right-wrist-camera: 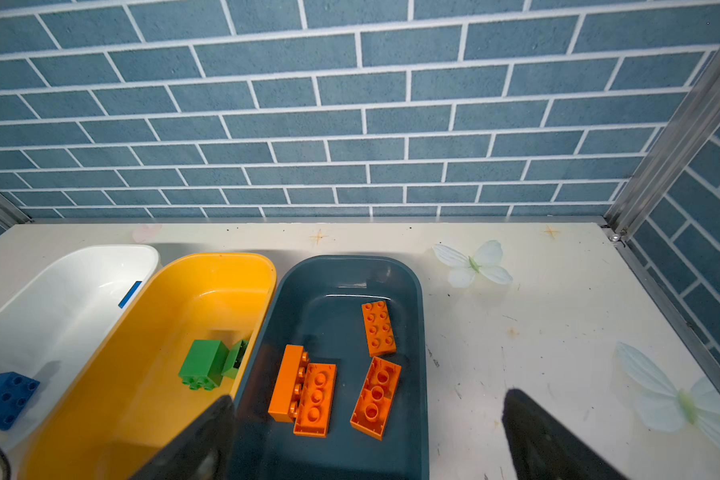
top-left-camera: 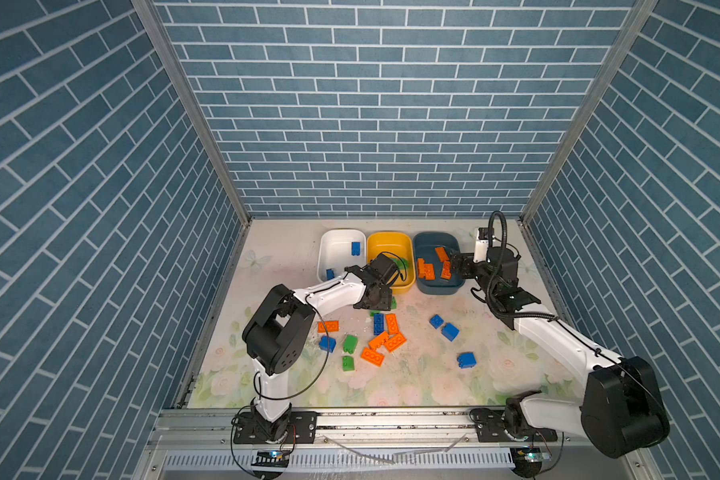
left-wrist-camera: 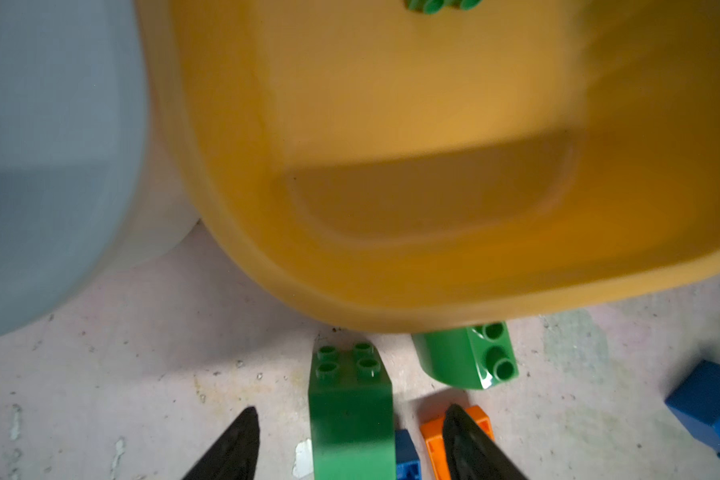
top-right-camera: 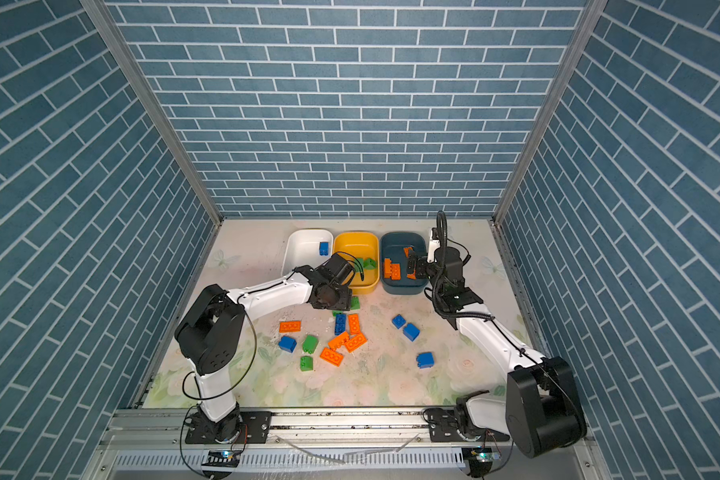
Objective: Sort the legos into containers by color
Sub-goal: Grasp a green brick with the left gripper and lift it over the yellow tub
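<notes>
My left gripper [left-wrist-camera: 352, 409] points down at the mat just in front of the yellow container [left-wrist-camera: 267, 257]. It is open, and a green lego [left-wrist-camera: 350, 415] stands between its fingers with a gap on each side. A second green lego [left-wrist-camera: 466, 361] lies beside it, against the yellow wall. My right gripper [right-wrist-camera: 368, 397] hangs open and empty above the teal container [right-wrist-camera: 350, 259], which holds several orange legos [right-wrist-camera: 302, 395]. The yellow container [top-left-camera: 387, 237] holds green legos [right-wrist-camera: 204, 363]. The white container [top-left-camera: 337, 239] holds two blue ones [top-left-camera: 356, 248].
Loose legos lie on the floral mat: an orange cluster [top-left-camera: 385, 340], a blue brick [top-left-camera: 378, 323] beside it, an orange one [top-left-camera: 328, 326], blue [top-left-camera: 327, 344] and green [top-left-camera: 350, 343] ones at the left, and three blue ones [top-left-camera: 450, 331] at the right. Brick-pattern walls enclose three sides.
</notes>
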